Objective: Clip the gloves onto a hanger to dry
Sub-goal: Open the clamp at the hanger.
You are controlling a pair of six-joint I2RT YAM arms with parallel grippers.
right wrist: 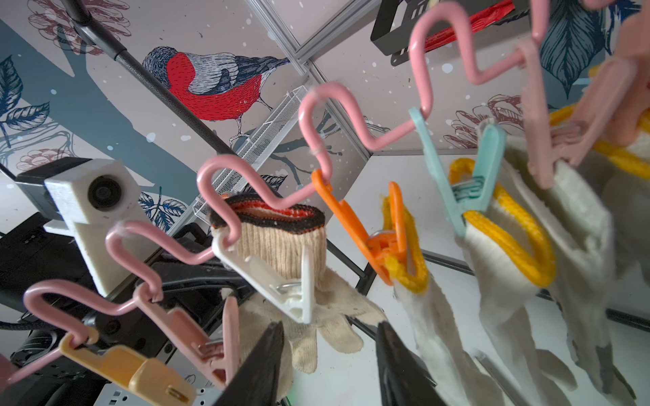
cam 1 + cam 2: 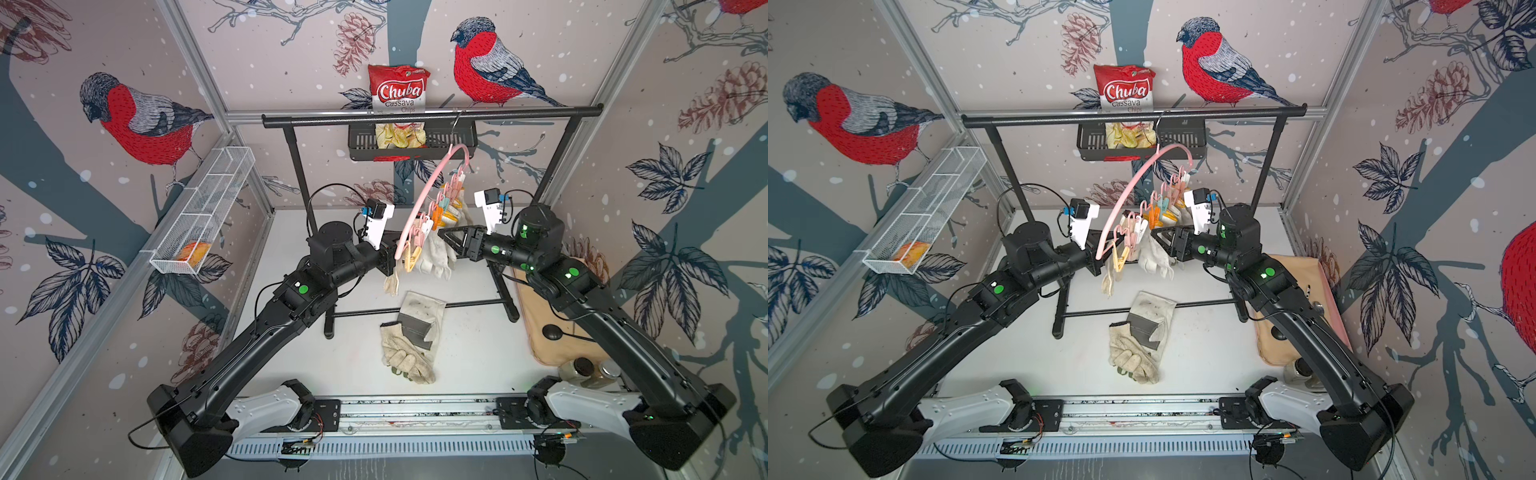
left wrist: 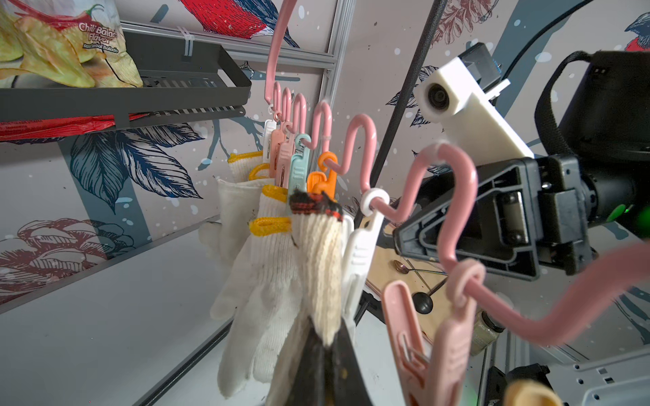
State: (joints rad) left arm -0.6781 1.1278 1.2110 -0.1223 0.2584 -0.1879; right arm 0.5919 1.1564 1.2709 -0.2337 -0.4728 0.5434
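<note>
Pinching one hanging glove (image 3: 309,253), left pincer (image 3: 316,337); right pincer (image 1: 330,327) spread; two gloves (image 2: 405,359) on table (image 2: 469,365)

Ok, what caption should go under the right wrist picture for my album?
Past the open right gripper, gloves hang from pastel pegs on the pink hanger.

You see bullfinch-and-pinecone wallpaper (image 2: 291,50) on three walls, aluminium framing (image 2: 201,70) at the corners, and a white worktop (image 2: 332,365) below.
</note>
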